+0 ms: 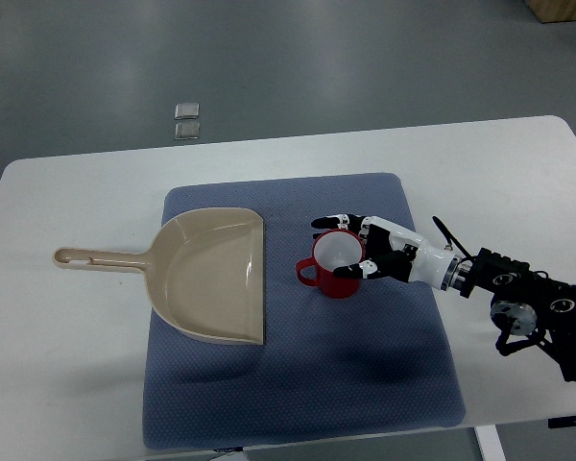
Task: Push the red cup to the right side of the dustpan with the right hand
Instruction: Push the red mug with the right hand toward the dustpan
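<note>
White desk (67, 327) covered by blue mat (298, 384). Beige dustpan (206, 279) laid at mat's left. Red cup (338, 264) seen upright just right of dustpan, cupped by right robot hand (370, 248), fingers spread against its rim.

Legible text, labels, brands, numbers, signs: none. The cup (339, 264), dustpan (209, 275), mat (365, 384) and table (67, 365) carry no print that can be read in the top view. The right hand (365, 248) and its arm show no legible marking. Two small clear items on the floor (187, 120) are too small to tell whether they bear any lettering.
</note>
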Controlling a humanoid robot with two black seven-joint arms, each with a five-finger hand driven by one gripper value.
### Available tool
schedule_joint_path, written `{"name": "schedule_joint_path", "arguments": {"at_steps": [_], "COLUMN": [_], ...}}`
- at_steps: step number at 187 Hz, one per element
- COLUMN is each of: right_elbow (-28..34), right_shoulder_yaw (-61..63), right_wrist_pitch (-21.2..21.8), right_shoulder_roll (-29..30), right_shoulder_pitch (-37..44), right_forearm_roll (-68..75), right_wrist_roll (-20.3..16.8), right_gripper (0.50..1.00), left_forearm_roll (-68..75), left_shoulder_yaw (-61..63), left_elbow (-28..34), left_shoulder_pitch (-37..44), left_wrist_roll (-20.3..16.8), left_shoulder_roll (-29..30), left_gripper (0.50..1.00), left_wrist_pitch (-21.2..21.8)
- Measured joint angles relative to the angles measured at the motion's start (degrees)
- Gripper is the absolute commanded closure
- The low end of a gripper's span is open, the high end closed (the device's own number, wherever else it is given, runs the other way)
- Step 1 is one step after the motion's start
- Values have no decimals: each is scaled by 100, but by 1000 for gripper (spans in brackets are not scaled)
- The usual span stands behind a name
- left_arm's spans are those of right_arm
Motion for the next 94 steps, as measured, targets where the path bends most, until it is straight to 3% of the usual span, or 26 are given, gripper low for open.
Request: {"name": "schedule_joint_path", "arguments": {"at_steps": [94], "right_elbow": [16], "right_shoulder_yaw": [-7], "right_wrist_pitch": [0], "right_shoulder_roll": [203], "right_shoulder_pitch": [-11], "right_forearm_roll": [-148], "right_wrist_roll": [0], "right_gripper": [570], "left_forearm_roll": [0], "left_shoulder_yaw": [1], "left_elbow": [0], "left_shoulder_pitch": [0], "left_wrist_roll": [0], "left_shoulder_roll": [0], "left_gripper": [500], "left_wrist_pitch": [2]}}
